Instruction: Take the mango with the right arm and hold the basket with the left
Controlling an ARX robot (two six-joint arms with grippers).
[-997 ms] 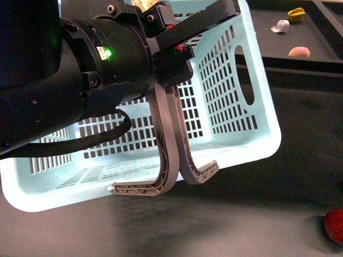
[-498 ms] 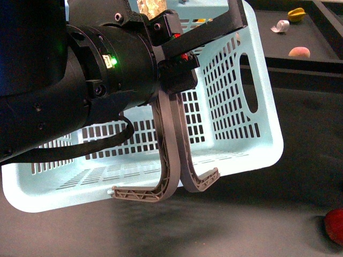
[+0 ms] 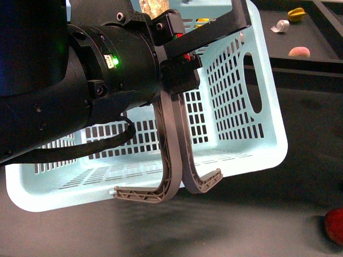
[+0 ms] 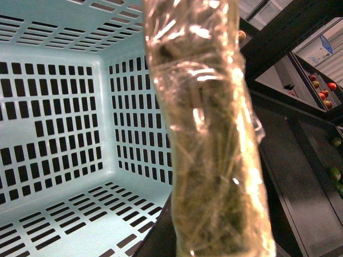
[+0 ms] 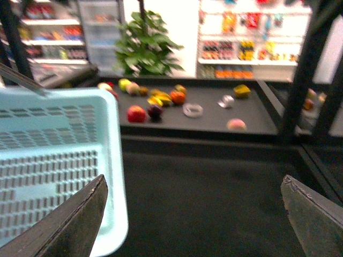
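Front view: the left arm (image 3: 80, 91), bulky and black with its green light (image 3: 114, 62) glowing, is filling the left and upper left of the frame. The left gripper (image 3: 167, 183) is hanging two grey ribbed fingers (image 3: 170, 139) down the middle. They are lying pressed flat together along their length with the tips curling apart, so it is clenched. Whether any part of the basket is caught between them cannot be told. The pale blue basket (image 3: 241, 160) is sitting tilted behind them, its opening turned toward the camera, casting a soft shadow on the dark table (image 3: 241, 225). The mango (image 3: 299, 52), an orange-pink oval, is lying on the dark tray (image 3: 321, 32) at upper right, just below a yellow star fruit (image 3: 296, 14) and well apart from the basket. A red fruit (image 3: 335, 226) is being cut off by the lower right edge.

Left wrist view: a clear-wrapped, straw-coloured bundle (image 4: 209, 139) is running down the middle, and no fingers are showing. The basket's slotted inside (image 4: 53, 107) is filling the left half.

Right wrist view: the right gripper (image 5: 193, 182) is showing only its fingers (image 5: 75, 225) at the lower corners, spread wide with nothing between them, so it is released. The basket's corner (image 5: 115, 160) is sitting at lower left. The mango (image 5: 236, 124), blurred, is lying right of centre on the tray.
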